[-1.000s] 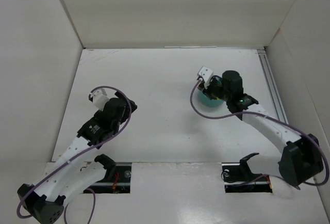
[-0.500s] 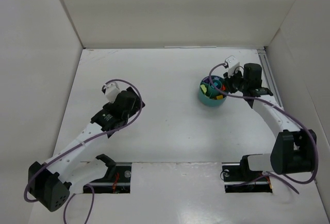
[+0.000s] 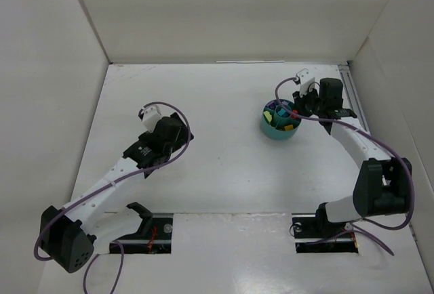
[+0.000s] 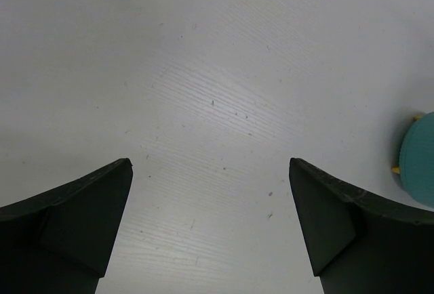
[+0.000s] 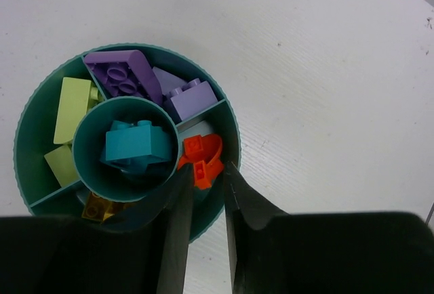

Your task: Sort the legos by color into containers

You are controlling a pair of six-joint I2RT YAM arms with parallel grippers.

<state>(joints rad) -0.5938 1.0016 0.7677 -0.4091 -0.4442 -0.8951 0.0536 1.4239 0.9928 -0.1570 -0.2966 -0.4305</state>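
The cup (image 5: 20, 131) stood on the table (image 3: 224, 165) directly beneath the right gripper (image 5: 207, 169). Its compartments were found loaded by colour: purple bricks (image 5: 125, 77) in the far section, pale green bricks (image 5: 71, 108) in the section to the left, a teal brick (image 5: 135, 143) in the centre well, and a yellow-orange brick (image 5: 98, 206) partly hidden in the near section. An orange piece (image 5: 201, 158) sat in the cup's right-hand section, at the very tips of the right gripper. That gripper's jaws stood only narrowly parted, and it could not be told whether they pinched the piece or had let it go. The left gripper (image 4: 210, 165) hung well to the left of the cup over bare table, jaws spread wide and holding nothing. No loose brick could be made out outside the cup. In my judgement the sort was at or near completion, with only the orange piece's release left to confirm.
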